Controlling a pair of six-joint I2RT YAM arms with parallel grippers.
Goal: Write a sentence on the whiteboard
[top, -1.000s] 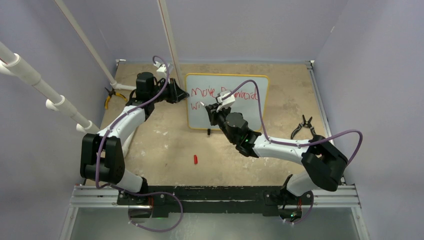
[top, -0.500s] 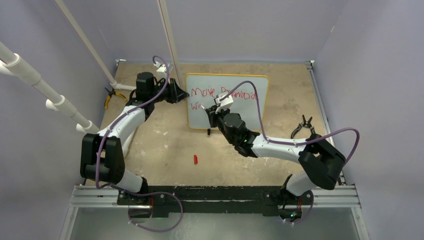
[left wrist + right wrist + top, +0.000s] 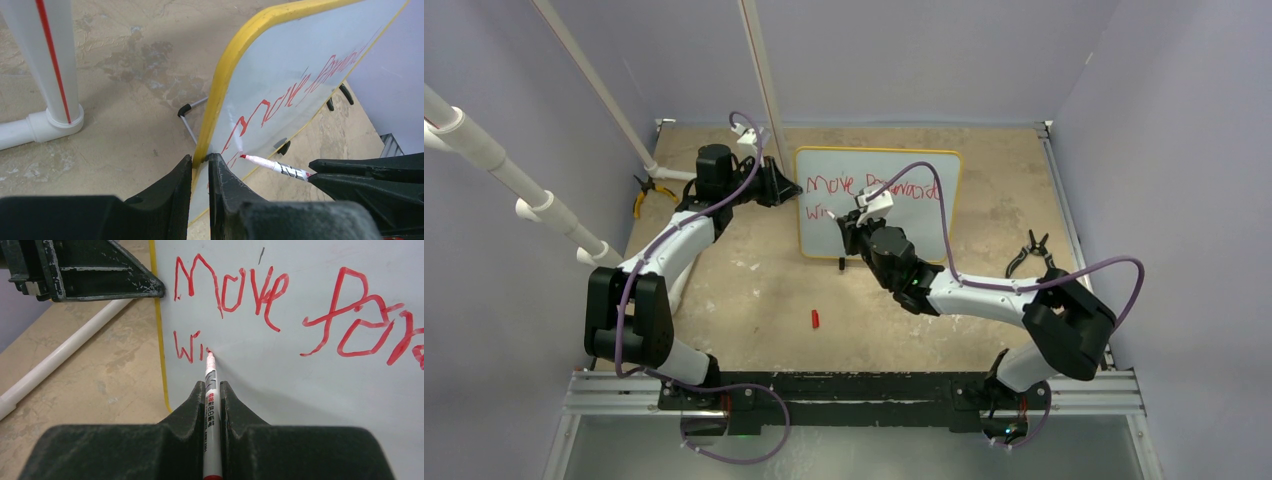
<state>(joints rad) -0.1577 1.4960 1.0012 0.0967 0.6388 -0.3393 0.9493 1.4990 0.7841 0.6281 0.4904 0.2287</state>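
Observation:
The whiteboard [image 3: 924,215] stands upright on black feet, white with a yellow frame [image 3: 225,80]. Its red lettering [image 3: 230,290] reads "Move forw..." on the first line and "Wi" [image 3: 187,346] on the second. My left gripper [image 3: 200,162] is shut on the board's left edge, also seen in the top view [image 3: 786,187]. My right gripper [image 3: 212,390] is shut on a white marker with a red tip [image 3: 210,370]. The tip touches the board just right of "Wi". The marker also shows in the left wrist view [image 3: 275,167].
A small red marker cap [image 3: 815,319] lies on the tan tabletop in front of the board. White pipes [image 3: 50,65] stand at the back left. Yellow-handled pliers lie at the left [image 3: 646,190] table edge and black pliers at the right [image 3: 1029,250].
My right arm shifted slightly down, with the marker tip against the surface. The left arm has not moved.

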